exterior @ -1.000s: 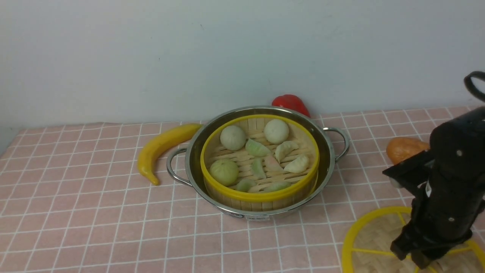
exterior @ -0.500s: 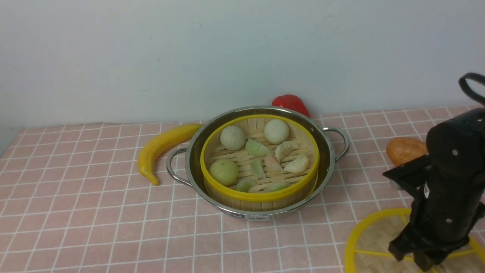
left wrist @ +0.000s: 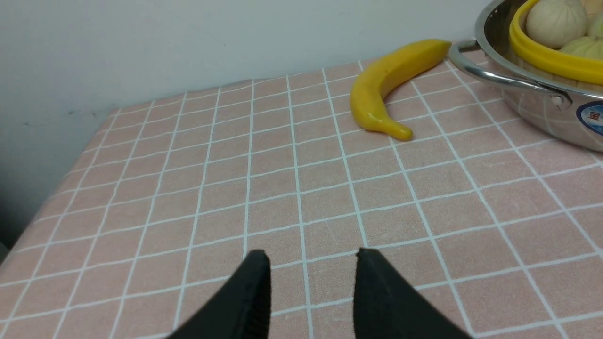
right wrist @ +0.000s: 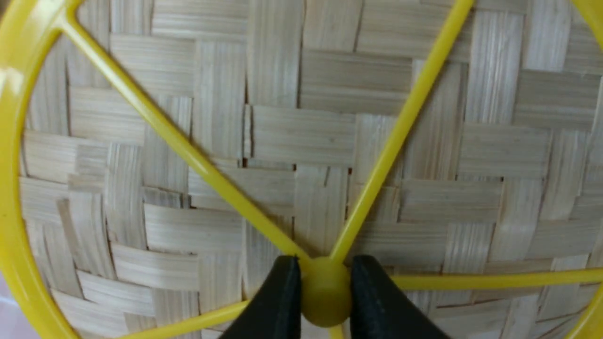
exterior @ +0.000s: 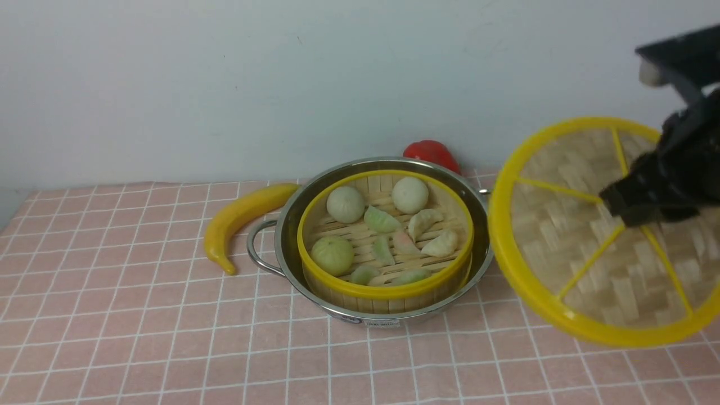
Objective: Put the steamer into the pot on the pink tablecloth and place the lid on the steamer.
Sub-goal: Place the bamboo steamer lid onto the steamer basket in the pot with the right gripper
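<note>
- Flat round woven-bamboo lid (exterior: pixel 579 247), with a thick yellow rim and five thin yellow spokes, is up in the air. It hangs from the right claw (right wrist: pixel 325 264), clear of the cloth.
- That claw is clamped on the small yellow centre knob (right wrist: pixel 325 296), one black finger on each side. Best place to grab it imo, since the rest is flat with nothing to hold.
- Handling guess: very light, with a stiff rim and a slightly springy woven panel. The knob looks tiny and like smooth plastic, so I'd expect the disc to swing or pivot in the pinch.
- It's tilted, with its top face turned toward the robot's side, so it'd want levelling before it goes down.
- Looks: pale tan strips in a basket weave, no damage that I can see.
- Below the claw and to its left, the round bamboo-slat steamer (exterior: pixel 385 291) with a yellow rim and pale toy buns sits uncovered inside the wide shiny steel pot (exterior: pixel 288 236).
- The pot stands on the pink white-gridded tablecloth (exterior: pixel 140 315). A yellow banana (exterior: pixel 242 219) lies just beside its left handle.
- Left claw (left wrist: pixel 313 256): fingers apart and holding nothing, over bare cloth, well apart from the lid.
</note>
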